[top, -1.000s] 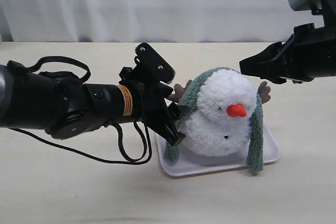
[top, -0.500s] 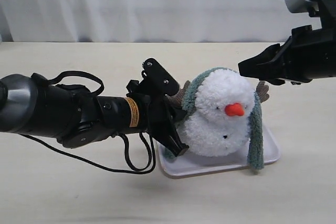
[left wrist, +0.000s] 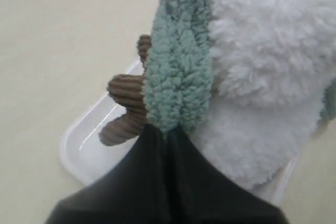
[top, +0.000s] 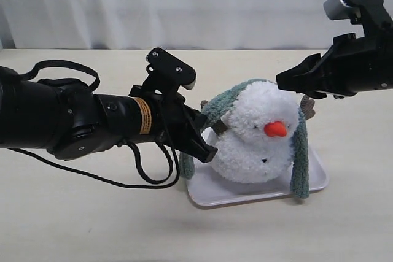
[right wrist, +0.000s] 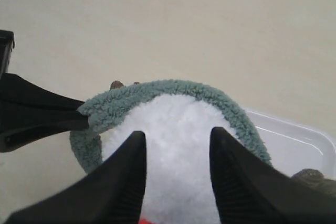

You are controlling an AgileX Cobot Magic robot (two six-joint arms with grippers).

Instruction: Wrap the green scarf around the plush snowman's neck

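The plush snowman [top: 255,145] sits upright on a white tray [top: 258,193], orange nose facing the camera. The green scarf [top: 298,151] lies over the top of its head, not in the neck crease. One end hangs down the right side to the tray. On the left, my left gripper [top: 207,150] is shut on the scarf [left wrist: 178,66], holding it taut away from the head, beside a brown twig arm [left wrist: 125,103]. My right gripper [top: 282,81] hovers open just above the head [right wrist: 176,119], its fingers [right wrist: 131,166] spread over the white fur and holding nothing.
The tray's rim [left wrist: 79,145] lies under the left gripper, and its far corner [right wrist: 299,135] shows behind the head. Beige tabletop surrounds the tray, with a white curtain behind. The left arm's black cable [top: 147,179] loops above the table left of the tray.
My left gripper has closed on the scarf's left part. The right gripper has edged slightly left and stays open.
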